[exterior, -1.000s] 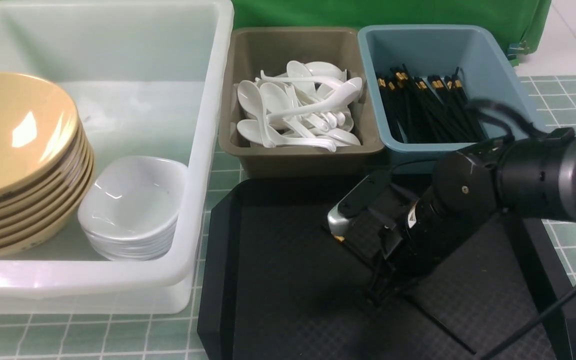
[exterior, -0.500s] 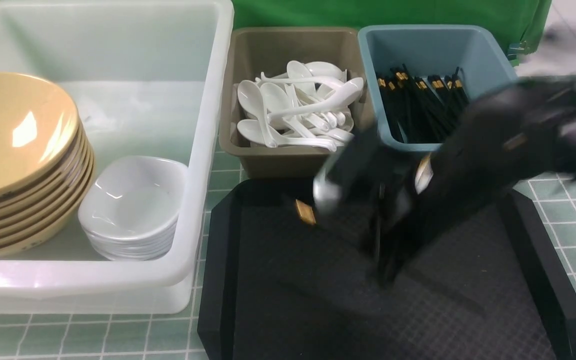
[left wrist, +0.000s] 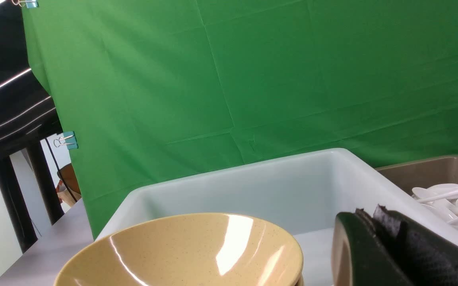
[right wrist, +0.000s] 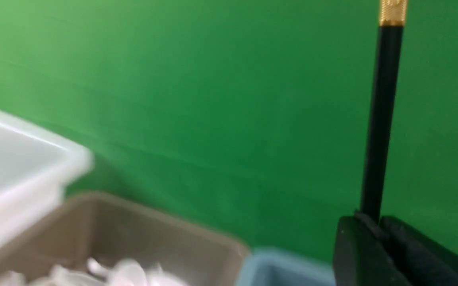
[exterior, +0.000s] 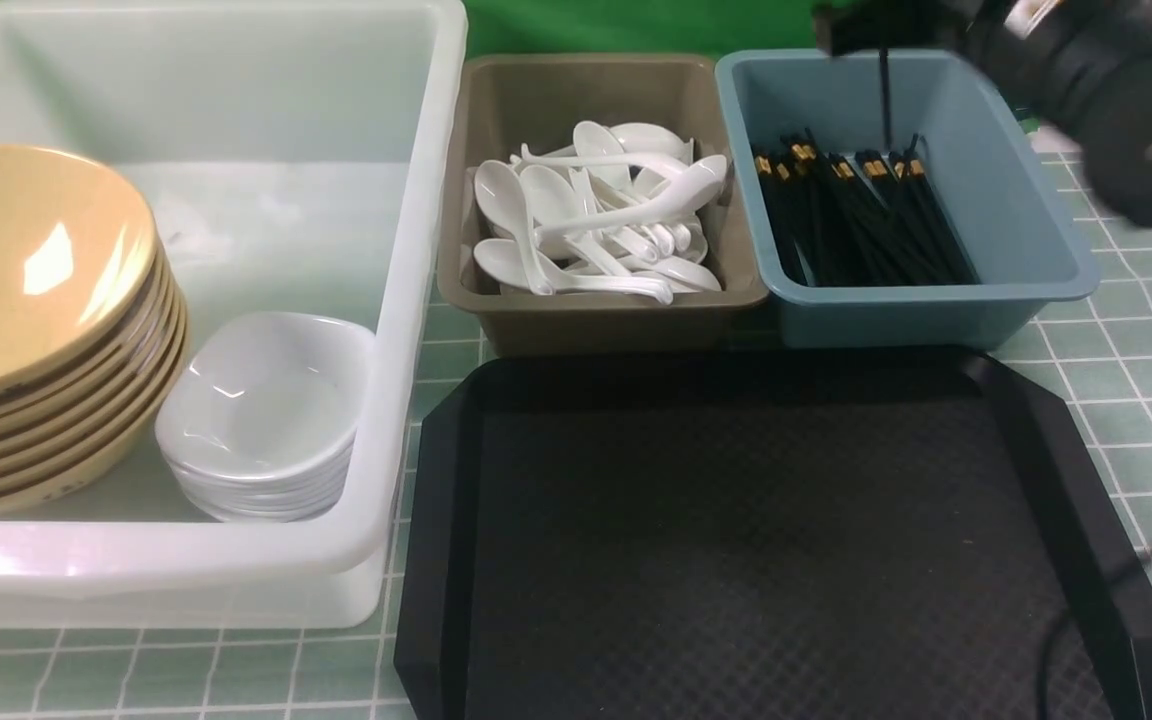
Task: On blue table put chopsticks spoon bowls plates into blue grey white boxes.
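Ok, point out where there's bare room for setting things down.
The black tray in front of the grey box and blue box is bare. The white box has open floor behind the bowls. The spoons and chopsticks crowd theirs.

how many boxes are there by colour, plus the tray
white box: 1
grey box: 1
blue box: 1
black tray: 1
total: 4
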